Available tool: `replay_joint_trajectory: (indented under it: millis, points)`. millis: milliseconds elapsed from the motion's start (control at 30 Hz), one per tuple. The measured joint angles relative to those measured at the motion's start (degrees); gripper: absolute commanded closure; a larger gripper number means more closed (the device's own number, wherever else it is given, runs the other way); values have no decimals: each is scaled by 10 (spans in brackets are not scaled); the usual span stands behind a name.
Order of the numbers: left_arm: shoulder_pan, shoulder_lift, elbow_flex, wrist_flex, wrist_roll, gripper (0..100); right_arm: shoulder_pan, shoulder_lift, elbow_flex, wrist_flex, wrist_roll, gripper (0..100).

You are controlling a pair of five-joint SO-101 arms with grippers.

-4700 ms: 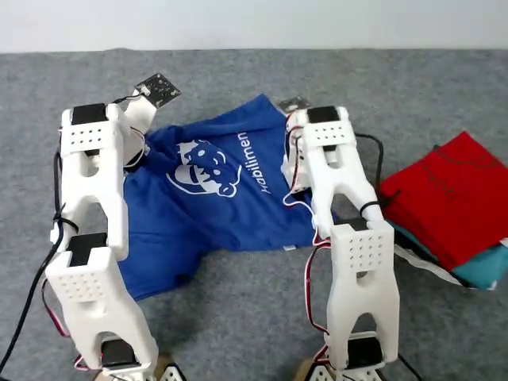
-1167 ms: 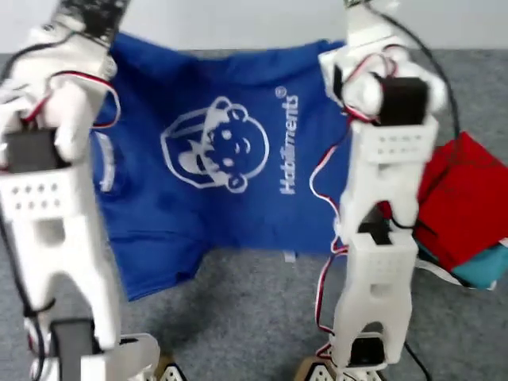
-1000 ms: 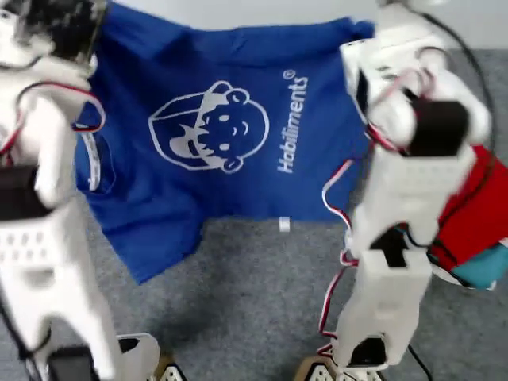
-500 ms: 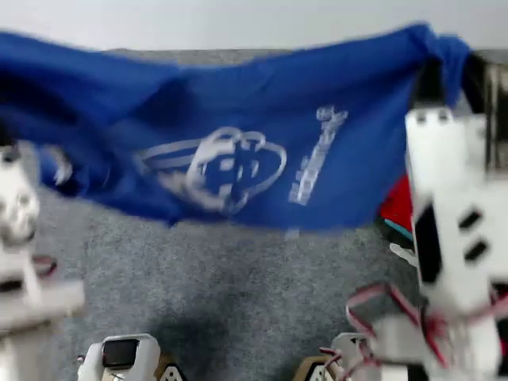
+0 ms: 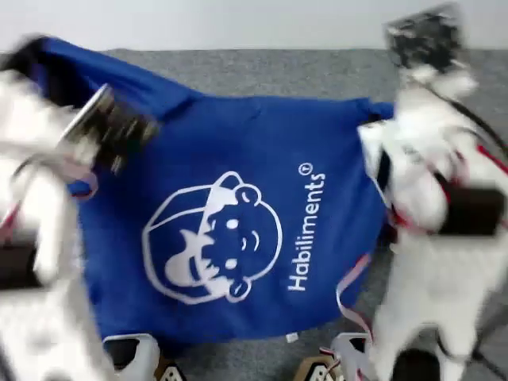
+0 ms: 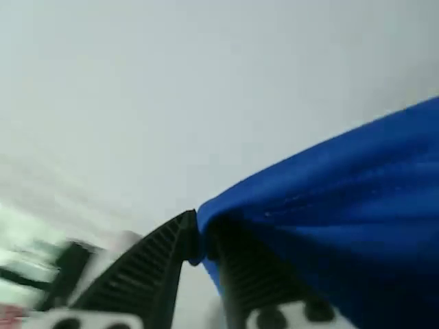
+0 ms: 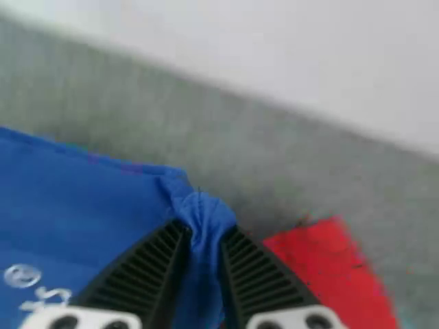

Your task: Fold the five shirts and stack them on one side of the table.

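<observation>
A blue shirt with a white bear print hangs spread in the air between the two raised arms. My left gripper is shut on one top corner of the blue shirt. My right gripper is shut on the other corner, where the blue cloth bunches between its fingers. A red folded shirt lies on the grey table beyond the right gripper. In the high view the left arm stands at the left and the right arm at the right.
The grey felt table stretches behind the shirt to a white wall. The arm bases sit at the front edge, under the shirt's hem.
Both arms lifted the blue shirt off the table, swung it up and flat, and now it hangs lower and nearer the front, its print facing the camera.
</observation>
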Motion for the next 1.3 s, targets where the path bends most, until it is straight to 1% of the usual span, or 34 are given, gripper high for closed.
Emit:
replay_joint_trajectory:
  millis: [67, 167, 267, 333, 433, 567, 667, 800, 900, 1033, 1167, 1300]
  points:
    - [0, 48, 61, -18, -11, 994, -2, 29, 79, -50, 1, 987]
    - [0, 136, 124, -86, -15, 994, -9, 76, 184, -159, 1, 987]
    - [0, 232, 129, -168, -17, 994, -10, 136, 249, -282, 4, 988]
    - [0, 297, 119, -214, -18, 994, -10, 182, 257, -360, 4, 988]
    - [0, 393, 67, -249, -1, 994, -10, 247, 257, -462, 4, 988]
    - [0, 509, -50, -258, 31, 994, -4, 344, 210, -555, 4, 988]
    - [0, 591, -157, -258, 36, 994, 1, 417, 128, -582, 4, 988]
    - [2, 686, -306, -257, 40, 994, 5, 512, -4, -582, 4, 988]
    - [6, 736, -411, -215, 40, 994, 5, 564, -102, -544, 4, 988]
    - [18, 779, -527, -108, 40, 994, 6, 607, -202, -455, 4, 988]
    - [25, 794, -610, 32, 40, 994, 6, 611, -265, -341, 4, 988]
    - [27, 796, -663, 188, 40, 994, 6, 612, -313, -215, 33, 988]
